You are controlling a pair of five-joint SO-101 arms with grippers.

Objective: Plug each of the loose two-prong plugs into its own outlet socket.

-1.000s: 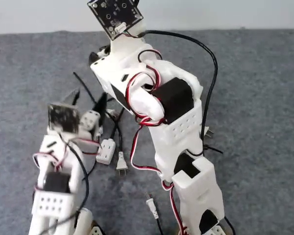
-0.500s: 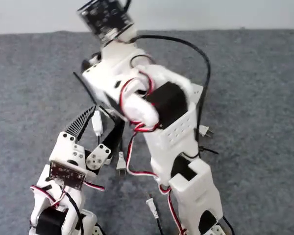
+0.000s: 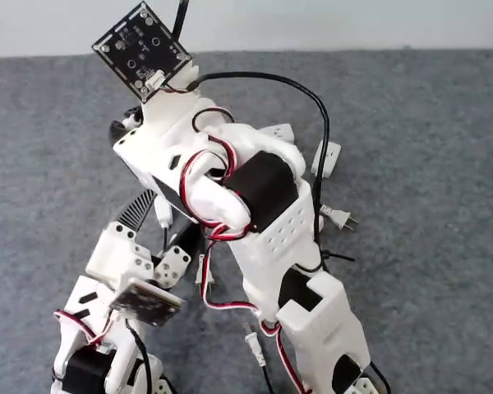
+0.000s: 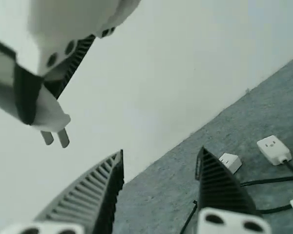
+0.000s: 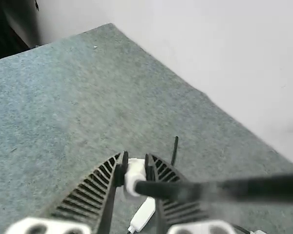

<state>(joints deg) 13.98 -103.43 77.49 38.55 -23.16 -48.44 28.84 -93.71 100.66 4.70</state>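
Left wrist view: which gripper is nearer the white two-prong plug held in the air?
Right. The right gripper is shut on the plug; the left gripper is open, apart from it, not touching.

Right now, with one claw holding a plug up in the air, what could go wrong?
The right gripper is shut on the plug close to the open left gripper; they could bump and twist the plug.
The plug's black cord hangs across the gripper and might snag or tug it loose.
The sockets lie unheld on the carpet, so one might slide when pushed.
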